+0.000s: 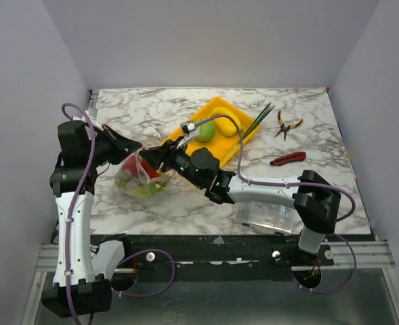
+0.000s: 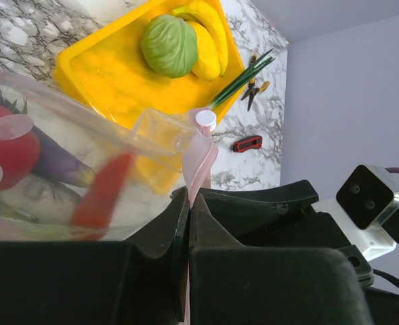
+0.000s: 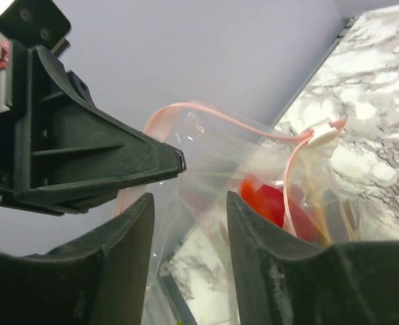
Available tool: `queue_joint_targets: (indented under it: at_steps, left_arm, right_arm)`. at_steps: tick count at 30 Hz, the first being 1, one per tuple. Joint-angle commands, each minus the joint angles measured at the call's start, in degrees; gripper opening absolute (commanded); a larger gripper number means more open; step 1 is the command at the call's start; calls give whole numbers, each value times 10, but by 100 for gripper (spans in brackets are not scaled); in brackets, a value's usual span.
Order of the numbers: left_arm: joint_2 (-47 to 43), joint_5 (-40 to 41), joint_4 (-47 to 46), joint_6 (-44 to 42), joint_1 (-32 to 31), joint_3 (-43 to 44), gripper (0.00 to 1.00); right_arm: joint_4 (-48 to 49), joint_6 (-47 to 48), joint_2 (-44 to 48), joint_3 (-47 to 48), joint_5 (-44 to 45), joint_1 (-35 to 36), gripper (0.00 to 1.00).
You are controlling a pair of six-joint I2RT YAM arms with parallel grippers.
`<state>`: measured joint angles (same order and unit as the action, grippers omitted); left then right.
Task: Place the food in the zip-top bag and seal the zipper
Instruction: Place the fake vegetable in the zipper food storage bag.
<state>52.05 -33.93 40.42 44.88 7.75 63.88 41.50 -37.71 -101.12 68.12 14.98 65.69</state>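
The zip-top bag [image 1: 142, 179] lies at the left of the table with a red tomato [image 2: 9, 152], a red pepper [image 2: 104, 189] and green pieces inside. My left gripper [image 2: 187, 196] is shut on the bag's pink zipper [image 2: 200, 159] and holds the mouth up. Just right of the mouth, my right gripper [image 3: 190, 196] stands open, with clear bag film between its fingers but not pinched. The zipper [image 3: 219, 115] loops above them. On the yellow tray [image 1: 234, 143] lie a green leafy piece [image 1: 204, 131], bananas [image 1: 223, 125] and a leek [image 1: 253, 122].
Yellow-handled pliers [image 1: 287, 124] and a red utility knife [image 1: 288, 158] lie to the right of the tray. A rigid clear box [image 1: 267, 217] sits at the near edge under the right arm. Grey walls close in the table on three sides.
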Motion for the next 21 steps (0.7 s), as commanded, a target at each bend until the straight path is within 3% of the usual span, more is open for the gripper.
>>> queue_joint_targets:
  at_steps: [1, 5, 16, 21]
  left_arm:
    - [-2, -10, -9, 4, -3, 22, 0]
    - [-7, -7, -13, 5, -3, 15, 0]
    - [-11, -4, -13, -4, -3, 5, 0]
    - [-11, -4, -13, -8, -3, -3, 0]
  right_arm:
    - [-102, -10, -11, 38, -26, 5, 54]
    - [-163, 16, 16, 44, -11, 5, 65]
    - [-287, 114, 144, 9, 126, -4, 69]
    - [-333, 134, 184, -22, 173, -48, 72]
